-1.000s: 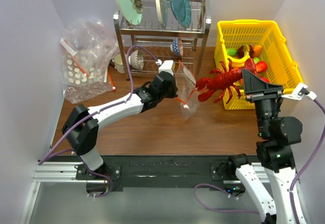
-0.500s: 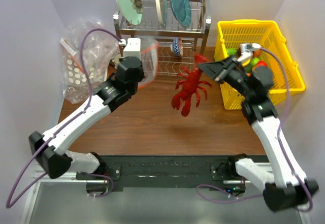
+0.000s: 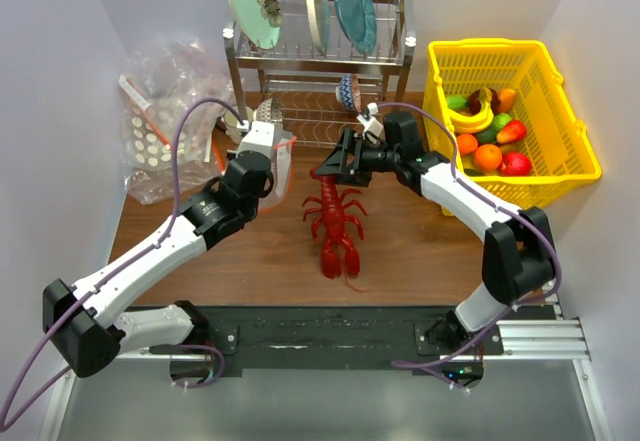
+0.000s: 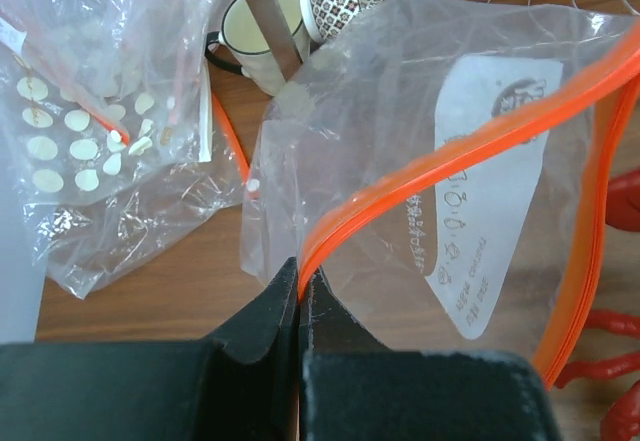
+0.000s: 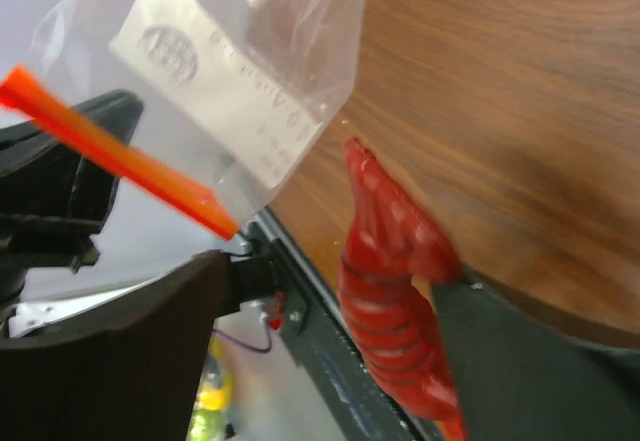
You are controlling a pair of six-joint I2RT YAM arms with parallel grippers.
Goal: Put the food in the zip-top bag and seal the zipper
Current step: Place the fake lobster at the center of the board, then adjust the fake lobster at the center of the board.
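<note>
Presents zip-top bag (image 4: 400, 91) for a red lobster (image 3: 335, 223) not yet inside
Pinches orange zipper (image 4: 450, 159) in clenched left gripper (image 4: 300, 283), likely to hang the mouth open; holds right gripper (image 3: 332, 166) wide apart, gripping nothing, with lobster just below it, touching one jaw

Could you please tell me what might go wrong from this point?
1. The glossy red toy lobster is outside the small clear zip-top bag, by the right gripper's parted jaws. It may end up on the brown wooden table and need a fresh grasp.
2. The left gripper pinches only one spot of the bag's orange zipper strip, so the mouth could sag or slip free during insertion.
</note>
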